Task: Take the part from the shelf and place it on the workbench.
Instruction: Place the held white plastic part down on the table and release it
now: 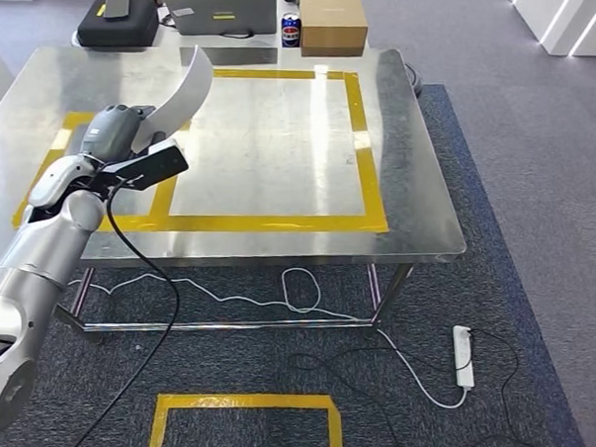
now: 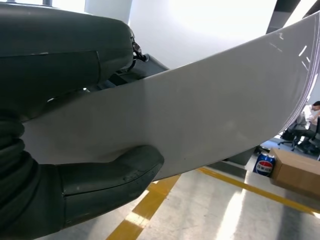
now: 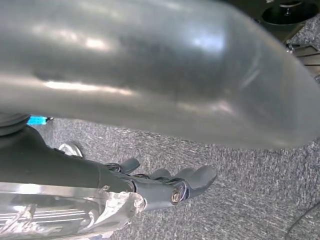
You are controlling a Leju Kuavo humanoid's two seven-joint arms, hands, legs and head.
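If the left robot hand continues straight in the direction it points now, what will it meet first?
Probably nothing nearby. The left robot hand, holding the curved white part, points across the bare steel table. The grey laptop lies far ahead; depth is unclear.

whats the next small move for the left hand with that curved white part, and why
Probably lower it. The left hand grips the curved white part above the steel workbench, over the left edge of the yellow tape rectangle. In the left wrist view the part hangs clear of the surface, so it seems not yet set down.
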